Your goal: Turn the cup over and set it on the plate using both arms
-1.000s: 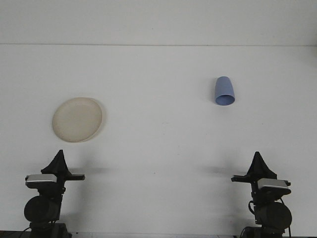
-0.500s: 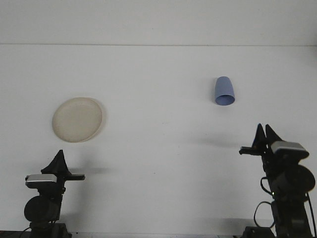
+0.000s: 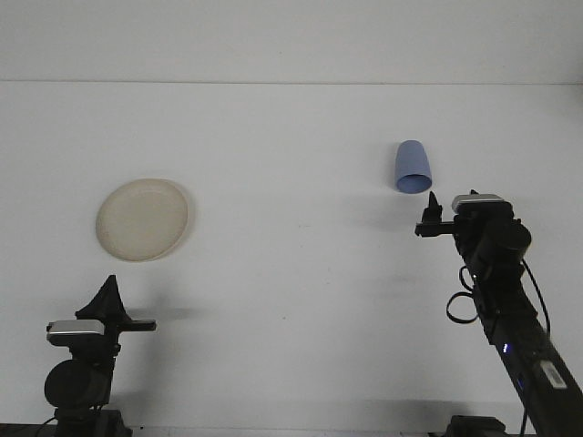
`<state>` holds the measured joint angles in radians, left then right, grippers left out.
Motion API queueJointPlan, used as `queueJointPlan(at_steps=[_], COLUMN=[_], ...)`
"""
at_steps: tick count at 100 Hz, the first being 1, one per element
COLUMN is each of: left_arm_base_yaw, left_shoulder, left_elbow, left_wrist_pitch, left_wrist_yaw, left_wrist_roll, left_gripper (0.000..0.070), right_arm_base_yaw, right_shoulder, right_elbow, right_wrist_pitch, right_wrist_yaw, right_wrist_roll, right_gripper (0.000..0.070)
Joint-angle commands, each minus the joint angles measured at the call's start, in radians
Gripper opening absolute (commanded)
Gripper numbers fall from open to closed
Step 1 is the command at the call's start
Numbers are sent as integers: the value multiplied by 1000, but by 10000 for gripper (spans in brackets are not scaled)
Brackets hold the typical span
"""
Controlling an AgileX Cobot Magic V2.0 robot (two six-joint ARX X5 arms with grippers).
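— On the counter (image 3: pixel 291 300), far right: lying tipped, cup (image 3: pixel 412 167), mouth facing the camera; well apart from plate (image 3: pixel 143 219) at left.

— Looking light, stiff, probably plastic; likely rolling if nudged. Best gripping across the wall near the rim.

— Hovering just beside it: right gripper (image 3: pixel 432 218), holding nothing; opening hard to tell at this size.

— Resting low near the front edge: left gripper (image 3: pixel 108 299), empty, tips seeming together. Flipping not yet begun.
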<state>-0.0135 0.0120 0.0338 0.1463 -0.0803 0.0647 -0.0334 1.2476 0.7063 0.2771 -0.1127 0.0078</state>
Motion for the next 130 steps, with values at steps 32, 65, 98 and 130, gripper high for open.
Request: queueJointPlan(at_steps=[32,65,98,130], left_arm_base_yaw=[1,1,1,1], left_shoulder=[-2,-2,-2,-2], left_elbow=[-19,-19,-19,-19], left_wrist_pitch=[12,12,12,12], left_wrist_yaw=[-5,-5,-5,-5], left_wrist_roll=[2,2,2,2], left_gripper=[13,13,13,13], right_arm_base_yaw=[-1,-26,-30,-30], right_shoulder=[435,735,814,705], right_elbow=[48,306,414,414], right_wrist_pitch=[407,426,426,379], right_wrist_yaw=[9,12,4,-30], right_wrist_roll=[-151,-166,-161,-47], right_gripper=[542,541,52,4])
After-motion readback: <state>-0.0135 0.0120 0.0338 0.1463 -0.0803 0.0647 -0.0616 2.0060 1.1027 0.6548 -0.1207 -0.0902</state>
